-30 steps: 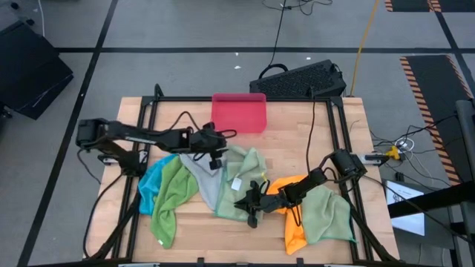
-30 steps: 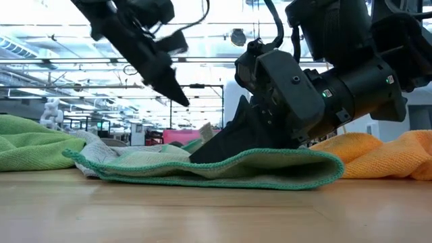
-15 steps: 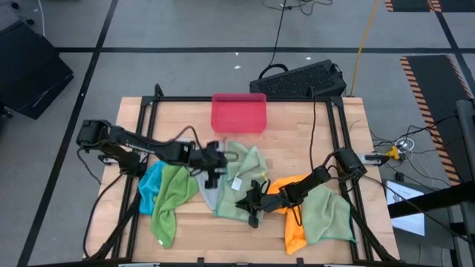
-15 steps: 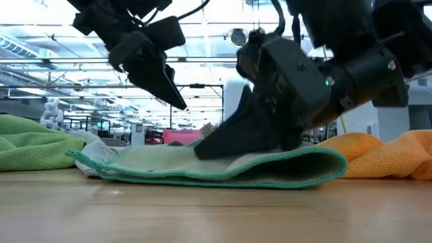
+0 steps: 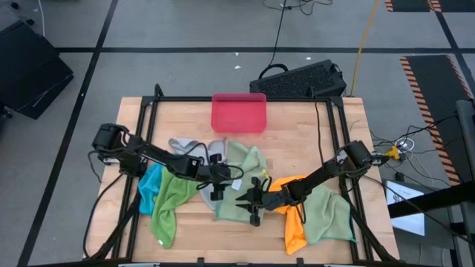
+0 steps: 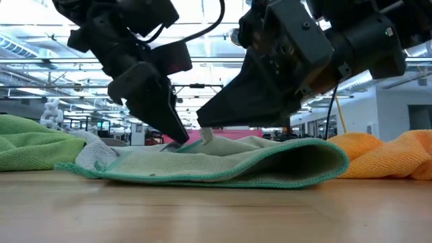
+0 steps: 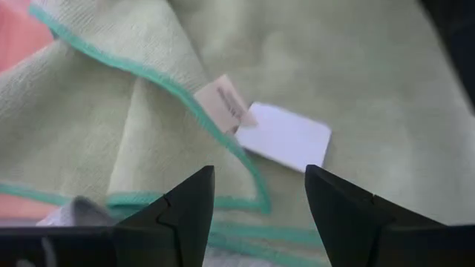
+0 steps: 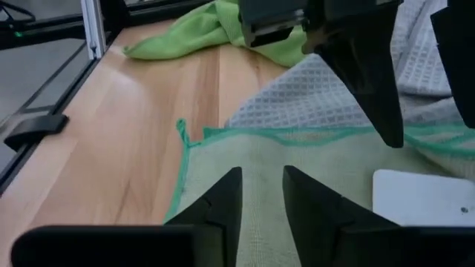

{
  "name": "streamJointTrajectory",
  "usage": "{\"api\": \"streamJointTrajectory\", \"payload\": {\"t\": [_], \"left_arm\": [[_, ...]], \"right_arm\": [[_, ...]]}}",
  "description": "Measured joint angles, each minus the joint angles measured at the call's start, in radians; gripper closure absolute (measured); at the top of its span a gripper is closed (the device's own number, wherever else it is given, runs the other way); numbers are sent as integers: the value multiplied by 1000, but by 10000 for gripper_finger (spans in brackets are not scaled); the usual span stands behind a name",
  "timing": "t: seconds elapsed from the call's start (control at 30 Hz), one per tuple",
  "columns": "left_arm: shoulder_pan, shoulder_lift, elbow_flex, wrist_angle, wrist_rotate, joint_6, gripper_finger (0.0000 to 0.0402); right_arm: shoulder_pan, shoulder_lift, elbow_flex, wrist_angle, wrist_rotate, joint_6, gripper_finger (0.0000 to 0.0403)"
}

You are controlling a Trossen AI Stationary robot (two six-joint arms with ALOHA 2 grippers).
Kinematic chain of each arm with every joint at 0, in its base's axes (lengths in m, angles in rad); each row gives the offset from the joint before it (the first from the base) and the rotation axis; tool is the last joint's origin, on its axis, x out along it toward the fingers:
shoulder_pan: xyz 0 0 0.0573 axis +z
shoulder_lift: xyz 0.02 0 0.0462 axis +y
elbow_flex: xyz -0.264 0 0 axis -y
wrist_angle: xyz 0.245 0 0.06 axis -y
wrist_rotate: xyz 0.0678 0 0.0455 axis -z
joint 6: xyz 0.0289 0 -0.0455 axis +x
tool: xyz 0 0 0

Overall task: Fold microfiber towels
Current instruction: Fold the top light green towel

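Observation:
A pale green towel [image 5: 241,167] with a teal hem lies folded in the middle of the table, its fold [image 6: 331,158] bulging toward my right arm. A beige tag [image 7: 226,104] and a white label [image 7: 286,137] lie on its top layer. My left gripper [image 7: 260,196] is open and slants down at that top layer, one finger on either side of the hem edge. My right gripper [image 8: 261,189] hovers just above the same towel [image 8: 245,152], its fingers a narrow gap apart and nothing between them. My left gripper's fingertips [image 6: 179,138] reach down to the top layer of the pale green towel beside the tag. Whether they touch the cloth, I cannot tell.
A grey towel [image 5: 194,152], a bright blue one [image 5: 152,182] and a bright green one [image 5: 172,196] lie bunched at the left. An orange towel [image 5: 293,222] and another pale green one [image 5: 326,211] lie under my right arm. The pink tray [image 5: 239,113] stands at the far edge.
My left gripper has swung toward the table's near edge and come down onto the pale green towel's top layer. My right gripper has risen off the towel, which it was pressing down. The fold now stands taller and rounder.

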Motion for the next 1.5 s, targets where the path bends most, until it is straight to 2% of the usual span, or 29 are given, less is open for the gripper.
{"api": "streamJointTrajectory", "payload": {"t": [0.17, 0.27, 0.37, 0.47, 0.63, 0.93, 1.17, 1.33, 1.5], "left_arm": [[0, 8, 0, 0, -6, -6, 188], [2, 12, 0, 10, -16, 18, 204], [13, 41, 0, 18, -12, 29, 246], [23, 72, 0, 49, 38, 37, 298], [25, 70, 0, 47, 44, 68, 387], [28, -66, 1, 28, 48, 123, 396], [75, -159, 1, -53, 21, 177, 397], [137, -163, 1, -71, 21, 225, 393], [198, -163, 1, -61, 42, 252, 393]], "right_arm": [[19, 9, 0, 15, -1, 3, 314], [25, 22, 1, 47, 0, -1, 320], [25, 51, 1, 112, 0, -4, 326], [25, 91, 1, 194, 0, -8, 331], [24, 119, 1, 216, 4, -7, 337], [9, 212, 3, 227, 21, 27, 364], [27, 205, 4, 207, -19, 38, 394], [45, 187, 3, 186, -75, 47, 399], [45, 187, 2, 187, -78, 51, 397]]}}
